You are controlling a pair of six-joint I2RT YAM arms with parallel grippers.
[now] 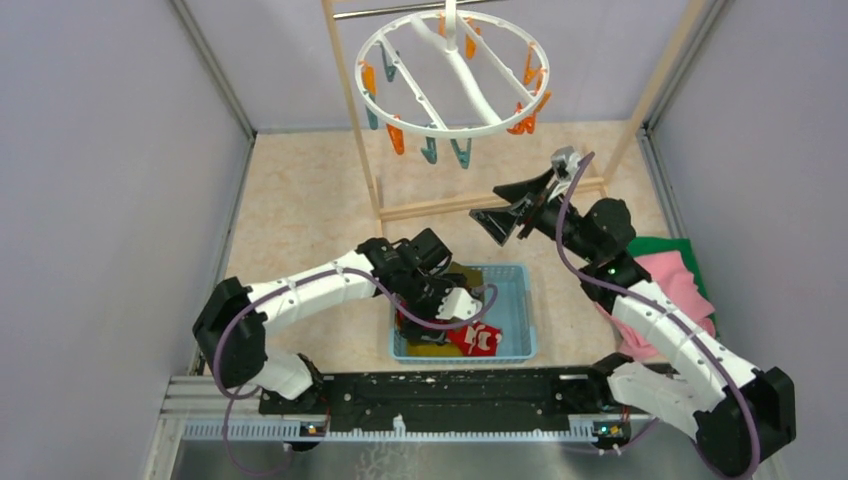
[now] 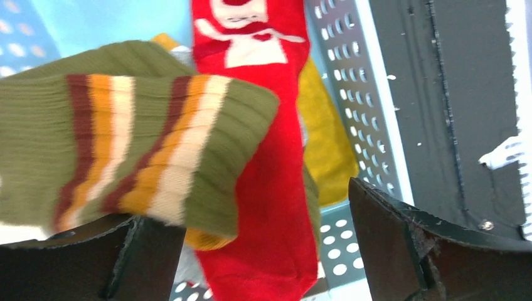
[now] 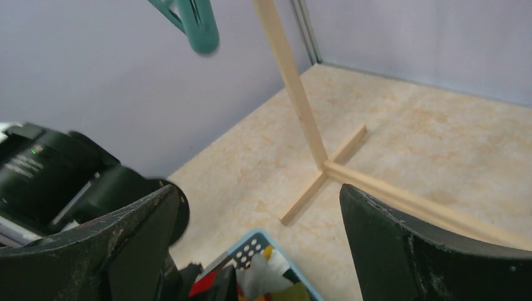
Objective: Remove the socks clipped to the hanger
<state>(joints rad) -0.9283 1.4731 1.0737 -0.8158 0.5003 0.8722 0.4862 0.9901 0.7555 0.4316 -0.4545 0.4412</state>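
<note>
- Left gripper [image 2: 244, 204] fills the near edge of its wrist view, jaws spread wide and clamped on nothing.
- Striped sock [image 2: 125, 144], olive with maroon, orange and cream bands, lies across the finger at 8 o'clock. Whether it rests on that finger or hangs just above it I cannot tell.
- Red sock [image 2: 276, 157] with a white pattern runs 12 to 6 o'clock under the striped one. A yellow sock [image 2: 326, 150] shows at its 3 o'clock side.
- All three are inside the blue basket [image 2: 370, 106], whose perforated wall rises at 2 o'clock.
- Left arm, top view: elbow folded back by its base, forearm reaching toward 3 o'clock, wrist tipped down over the basket.
- Right gripper [image 3: 258, 191] has its jaws wide apart with nothing between them.
- Right arm, top view: stretched from its base toward 11 o'clock, gripper raised above the table [image 1: 300, 200] at about 1 o'clock from the basket.
- Hanger [image 1: 468, 72] hangs at 12 o'clock from the basket on the rack [image 3: 295, 81], orange and teal clips dangling from the ring.
- One teal clip [image 3: 197, 25] shows at 11 o'clock in the right wrist view.
- Pink cloth [image 1: 680, 280] and green cloth [image 1: 665, 248] lie at 3 o'clock from the basket, under the right forearm.
</note>
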